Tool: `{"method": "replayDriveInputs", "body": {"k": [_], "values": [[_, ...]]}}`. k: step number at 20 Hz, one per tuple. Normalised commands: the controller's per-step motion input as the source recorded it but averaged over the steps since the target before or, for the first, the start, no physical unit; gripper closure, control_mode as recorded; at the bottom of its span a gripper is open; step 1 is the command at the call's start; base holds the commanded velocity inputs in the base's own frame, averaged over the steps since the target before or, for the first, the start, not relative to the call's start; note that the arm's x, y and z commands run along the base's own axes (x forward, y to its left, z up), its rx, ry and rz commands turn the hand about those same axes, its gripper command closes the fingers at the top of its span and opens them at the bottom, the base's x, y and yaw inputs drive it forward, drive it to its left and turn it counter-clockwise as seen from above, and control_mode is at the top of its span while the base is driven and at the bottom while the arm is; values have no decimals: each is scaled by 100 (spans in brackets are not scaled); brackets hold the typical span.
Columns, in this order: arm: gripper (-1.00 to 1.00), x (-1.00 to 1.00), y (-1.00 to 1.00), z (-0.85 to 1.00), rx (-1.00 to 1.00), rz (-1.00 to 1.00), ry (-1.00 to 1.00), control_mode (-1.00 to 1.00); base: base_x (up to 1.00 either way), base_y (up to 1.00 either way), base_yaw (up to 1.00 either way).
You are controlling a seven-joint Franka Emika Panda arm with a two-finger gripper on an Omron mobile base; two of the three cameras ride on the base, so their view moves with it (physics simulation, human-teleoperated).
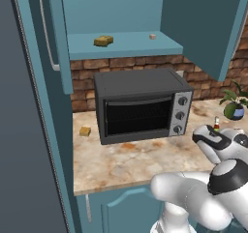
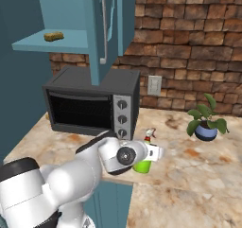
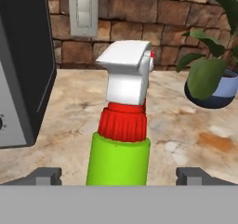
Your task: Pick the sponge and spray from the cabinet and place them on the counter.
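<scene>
Green spray (image 3: pixel 118 158) stands on the counter (image 3: pixel 195 139) between the spread tool (image 3: pixel 118 175), toaster oven (image 3: pixel 21 79) beside, plant (image 3: pixel 209 76) behind.

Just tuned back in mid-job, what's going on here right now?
The end effector is open, its fingertips standing on either side of the spray, which stands upright on the counter to the right of the toaster oven, near the potted plant. So the spray looks about to be picked up. The sponge still lies on the shelf of the open cabinet, so that half of the job is not yet done.
</scene>
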Motion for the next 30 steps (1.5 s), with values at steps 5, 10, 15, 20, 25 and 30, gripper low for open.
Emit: {"method": "replayDriveInputs", "body": {"k": [5,10,15,20,25,30], "values": [[-100,-26,9,0,-2,0,-5,-100,0,0,0],[-100,-22,15,1,-3,0,-7,-100,0,0,0],[-100,-23,15,0,-4,0,-7,-100,0,0,0],[-100,-23,28,-1,-5,0,-4,-100,0,0,0],[-100,-19,34,-8,-6,0,-2,-100,0,0,0],[-100,-55,44,-2,-7,0,-8,-100,0,0,0]]}}
